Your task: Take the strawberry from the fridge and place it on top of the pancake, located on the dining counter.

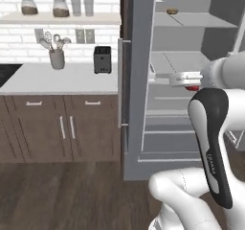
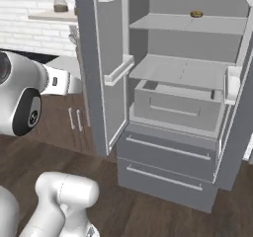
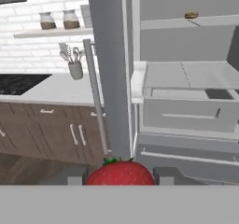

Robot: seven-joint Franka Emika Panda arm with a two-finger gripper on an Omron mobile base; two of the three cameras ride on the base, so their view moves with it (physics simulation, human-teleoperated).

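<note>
Carrying the strawberry [image 3: 120, 173] away from the fridge [image 2: 178, 107] is the step in hand; the fruit sits between the two fingers [image 3: 165, 175], which are clamped on it, in front of the open fridge and clear of its shelves; in the left base view a bit of red shows under the gripper [image 1: 189, 80]. Fridge doors stand open; a small brown food item [image 2: 196, 14] lies on the top shelf. Next move, as I judge: turn the base away w/o loosening the grip, find the dining tabletop and the pancake, then lower the fruit on top.

strawberry [image 3: 120, 173] lower half hidden behind grey gripper body, small brown shelf item [image 3: 191, 15] unidentifiable
</note>
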